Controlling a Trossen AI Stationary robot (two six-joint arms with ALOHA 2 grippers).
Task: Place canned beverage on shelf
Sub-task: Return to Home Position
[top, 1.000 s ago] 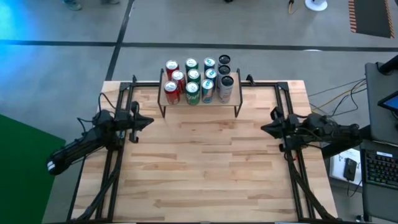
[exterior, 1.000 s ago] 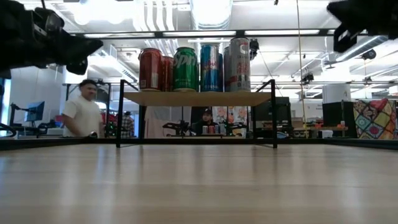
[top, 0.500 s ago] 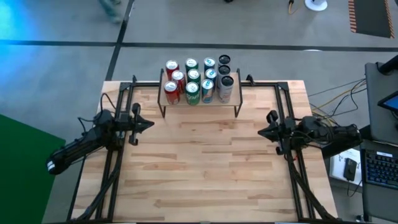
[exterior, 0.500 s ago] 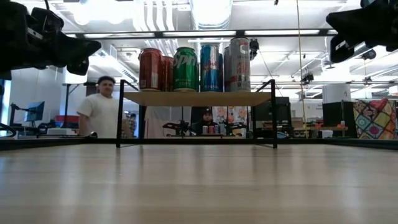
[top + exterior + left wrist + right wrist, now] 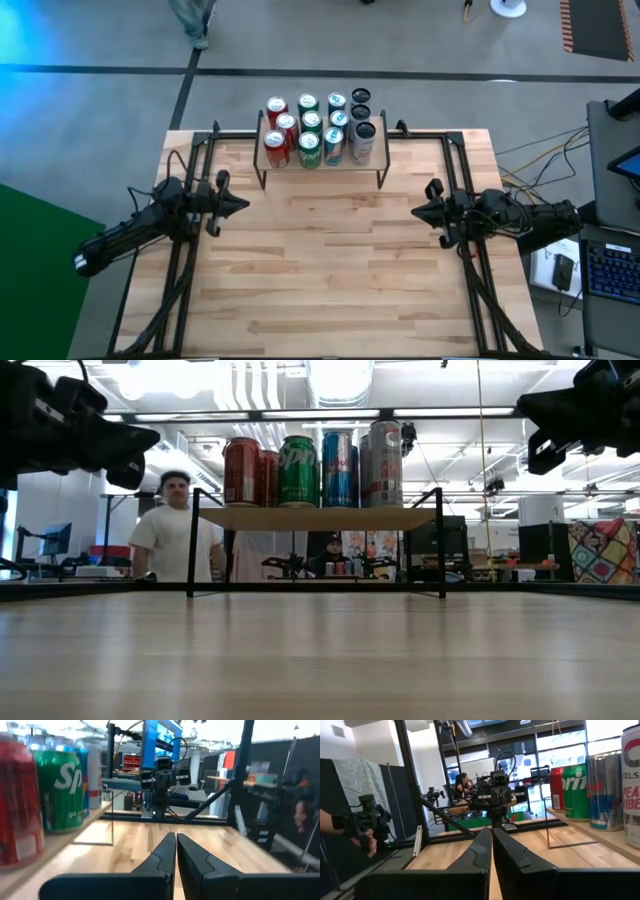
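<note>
Table (image 5: 330, 270) flanked by raised left hand (image 5: 238, 203) and right hand (image 5: 420, 211), both pressed together, pointing at each other.

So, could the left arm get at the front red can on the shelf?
Probably yes: the left hand, shut, hangs near the left end of the shelf, with only bare table between it and the front red can.

Colourful cans (image 5: 311, 123) stand upright in rows on the light-wood shelf (image 5: 316, 518).
</note>
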